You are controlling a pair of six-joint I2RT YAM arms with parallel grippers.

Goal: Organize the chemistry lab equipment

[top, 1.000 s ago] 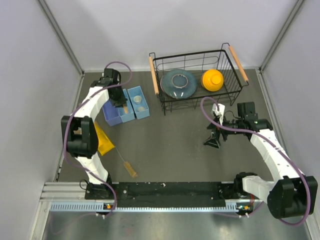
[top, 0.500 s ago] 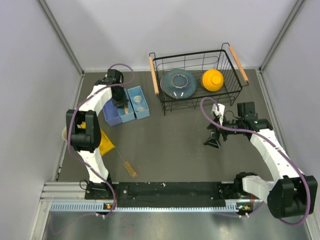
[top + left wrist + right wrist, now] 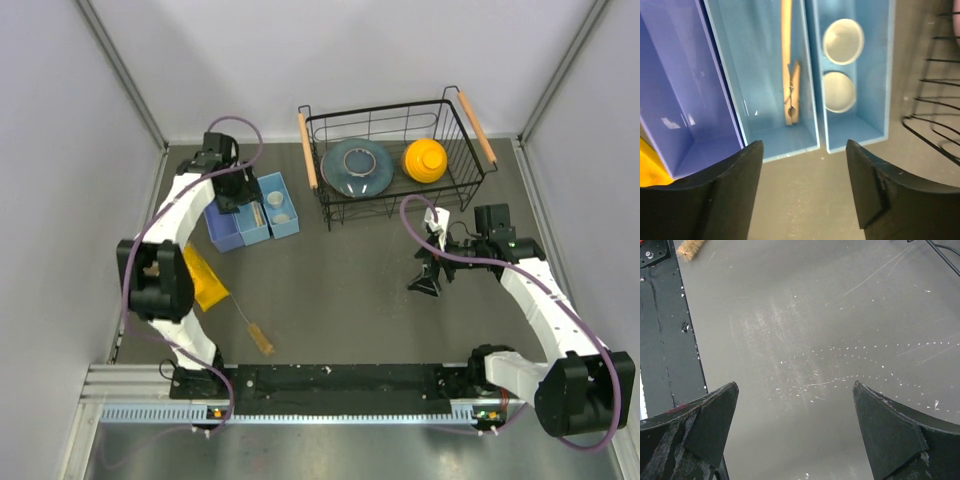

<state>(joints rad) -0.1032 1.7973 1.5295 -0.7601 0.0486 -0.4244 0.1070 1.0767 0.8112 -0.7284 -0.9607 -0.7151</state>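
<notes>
Hovering over the far-left bins [image 3: 755, 60], left tool [image 3: 805, 195] and right tool [image 3: 795, 440] both apart and empty, we judged the yellow sheet area our next pickup spot.

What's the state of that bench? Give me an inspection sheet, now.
Surface: dark grey table, scuffed.
Job's things: wooden stick in the middle bin; two white dishes in the right bin; wire brush loose on the table.
Clutter: yellow sheet; wire basket holding plate and yellow bowl.
Claws: left claw open above the bins; right claw open above the table.
Cables: purple cable looping off each arm.
Surroundings: pale walls.
</notes>
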